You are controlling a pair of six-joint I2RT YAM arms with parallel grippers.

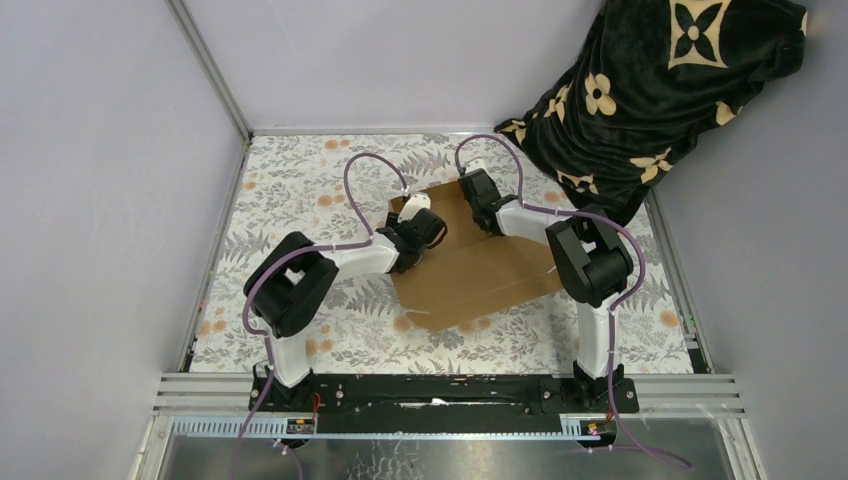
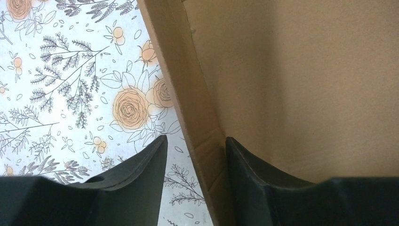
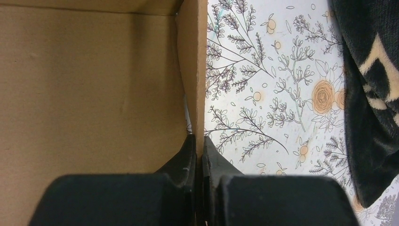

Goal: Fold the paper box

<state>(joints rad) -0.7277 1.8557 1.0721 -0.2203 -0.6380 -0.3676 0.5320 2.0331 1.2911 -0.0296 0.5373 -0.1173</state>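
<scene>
On the floral tablecloth (image 1: 300, 170) between grey walls (image 1: 100, 150), the right gripper (image 3: 198, 137) pinched the paper box (image 1: 480, 270) wall tight — the left gripper (image 2: 196, 139) straddled another flap, half-open, one finger clear of it.

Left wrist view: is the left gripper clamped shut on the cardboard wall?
No: the left gripper straddles the wall of the paper box with fingers apart, tablecloth showing between one finger and the cardboard.

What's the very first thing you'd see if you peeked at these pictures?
The big brown paper box in the middle of the flowery table. The right tool pinches one raised side wall, and the left tool stands open around another. A black blanket with gold flowers is heaped in the far right corner.
</scene>
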